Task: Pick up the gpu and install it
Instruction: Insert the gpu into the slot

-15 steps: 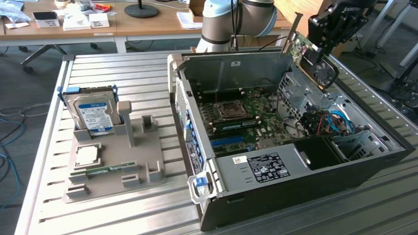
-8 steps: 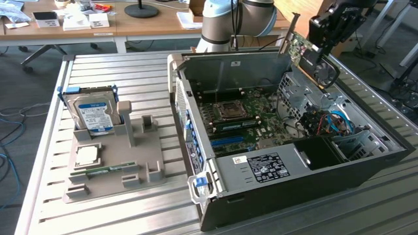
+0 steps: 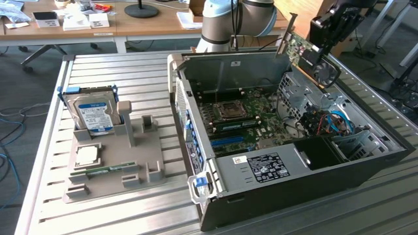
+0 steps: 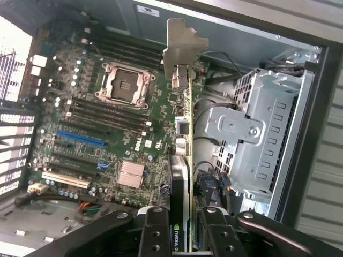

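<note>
Above the open computer case [image 3: 313, 183], at the exterior view's far right, my gripper [image 4: 182, 230] clamps the gpu [image 4: 186, 134] edge-on, bracket leading, apparently to line it up with a motherboard [image 4: 107, 134] slot. The silver drive cage [image 4: 257, 134] and loose cables [image 3: 333, 122] crowd close beside it.

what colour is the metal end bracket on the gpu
Silver-grey bare metal. The bracket on the gpu shows best in the wrist view.

Green gpu [image 4: 182, 182], silver bracket [image 4: 182, 45]; green motherboard [image 4: 107, 134], blue slot [image 4: 80, 138]; grey tray [image 3: 140, 152].
</note>
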You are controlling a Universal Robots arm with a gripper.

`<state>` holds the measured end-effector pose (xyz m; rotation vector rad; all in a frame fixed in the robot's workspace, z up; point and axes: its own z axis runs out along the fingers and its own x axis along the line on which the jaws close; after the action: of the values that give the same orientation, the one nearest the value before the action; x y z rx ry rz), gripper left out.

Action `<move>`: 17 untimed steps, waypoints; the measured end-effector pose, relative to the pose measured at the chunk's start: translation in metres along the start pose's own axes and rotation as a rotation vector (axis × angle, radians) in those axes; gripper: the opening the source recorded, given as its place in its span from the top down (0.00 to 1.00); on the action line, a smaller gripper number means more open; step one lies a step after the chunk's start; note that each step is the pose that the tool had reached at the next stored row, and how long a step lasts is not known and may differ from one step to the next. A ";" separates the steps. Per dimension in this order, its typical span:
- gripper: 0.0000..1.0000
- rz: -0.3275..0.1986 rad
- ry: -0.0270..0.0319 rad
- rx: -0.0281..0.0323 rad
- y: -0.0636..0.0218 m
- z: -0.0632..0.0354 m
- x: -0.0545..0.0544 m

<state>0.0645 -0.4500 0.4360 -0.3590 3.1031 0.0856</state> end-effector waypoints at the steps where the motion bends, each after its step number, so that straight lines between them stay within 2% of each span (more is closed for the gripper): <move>1: 0.73 -0.009 0.0005 -0.0002 0.0000 0.0000 0.000; 17: 0.73 -0.200 0.0107 -0.0033 0.0000 0.0001 0.000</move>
<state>0.0644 -0.4500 0.4359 -0.6688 3.0572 0.0859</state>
